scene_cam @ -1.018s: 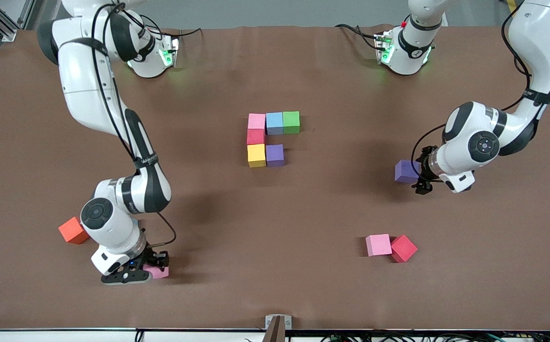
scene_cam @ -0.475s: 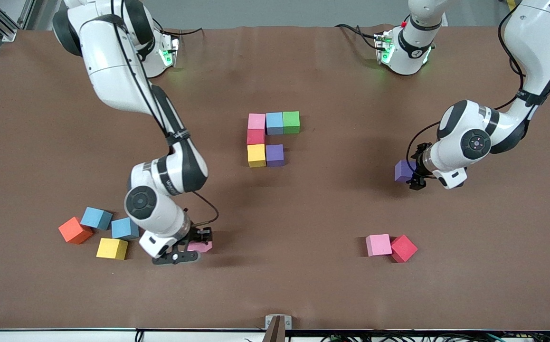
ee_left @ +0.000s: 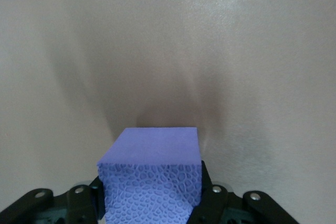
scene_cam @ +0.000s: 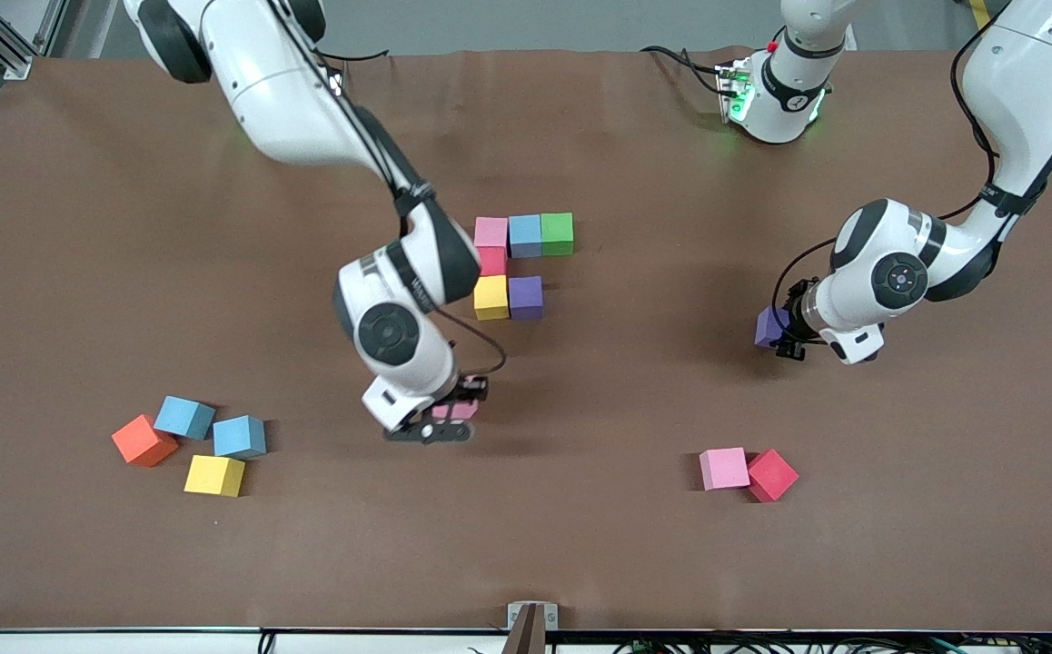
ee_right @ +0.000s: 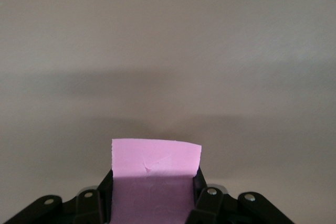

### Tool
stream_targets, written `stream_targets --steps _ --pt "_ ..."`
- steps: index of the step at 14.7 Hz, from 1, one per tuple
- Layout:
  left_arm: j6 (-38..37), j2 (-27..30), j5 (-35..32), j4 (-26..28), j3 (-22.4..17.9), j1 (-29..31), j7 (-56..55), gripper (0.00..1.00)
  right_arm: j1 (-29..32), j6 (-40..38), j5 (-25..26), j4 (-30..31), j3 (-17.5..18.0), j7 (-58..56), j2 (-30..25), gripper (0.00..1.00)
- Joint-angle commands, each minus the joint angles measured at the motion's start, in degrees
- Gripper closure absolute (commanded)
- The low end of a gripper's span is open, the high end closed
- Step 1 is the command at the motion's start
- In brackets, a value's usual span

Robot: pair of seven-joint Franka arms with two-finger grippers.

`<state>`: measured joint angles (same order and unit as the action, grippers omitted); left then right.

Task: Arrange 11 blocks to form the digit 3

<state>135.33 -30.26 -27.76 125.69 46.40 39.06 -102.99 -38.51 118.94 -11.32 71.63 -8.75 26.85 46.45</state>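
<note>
A pink cube [scene_cam: 453,411] is clamped between the fingers of the right gripper [scene_cam: 440,421] and carried in the air over bare table [scene_cam: 81,227], short of the half-built figure [scene_cam: 522,265]; in the right wrist view the same cube [ee_right: 154,179] is seen wedged between the black pads.

That figure is made of six touching cubes: a pink block [scene_cam: 491,232], a light blue block [scene_cam: 525,234] and a green block [scene_cam: 557,232] in one row, a red block [scene_cam: 492,261] and a yellow block [scene_cam: 491,297] running down from the pink one, and a purple block [scene_cam: 526,296] beside the yellow.

Toward the left arm's end from the figure, a purple cube [scene_cam: 770,327] is gripped by the left gripper [scene_cam: 788,332] low at the table, filling the jaws in the left wrist view [ee_left: 152,179].

Nearer the camera than the figure, a second pink block [scene_cam: 724,469] and a second red block [scene_cam: 771,474] are seen touching.

Toward the right arm's end, an orange cube [scene_cam: 141,440], two blue cubes [scene_cam: 184,417] [scene_cam: 239,436] and a yellow cube [scene_cam: 213,475] are clustered.
</note>
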Motion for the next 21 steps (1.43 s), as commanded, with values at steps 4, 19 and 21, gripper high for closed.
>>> stream_targets --steps 4,19,21 --pt "-4.6 0.4 -1.0 -6.1 0.4 -11.7 -13.9 0.69 -4.6 21.9 -0.5 24.2 -0.5 1.4 -12.4 0.88" --pt "-4.0 -9.1 1.1 -15.6 0.8 -33.2 -30.9 0.68 -8.4 27.7 3.5 30.8 -0.8 4.5 -14.5 0.89" --pt "-2.6 -9.5 2.5 -15.9 0.8 -35.4 -31.7 0.68 -8.4 28.0 3.5 30.8 -0.8 4.6 -14.5 0.89"
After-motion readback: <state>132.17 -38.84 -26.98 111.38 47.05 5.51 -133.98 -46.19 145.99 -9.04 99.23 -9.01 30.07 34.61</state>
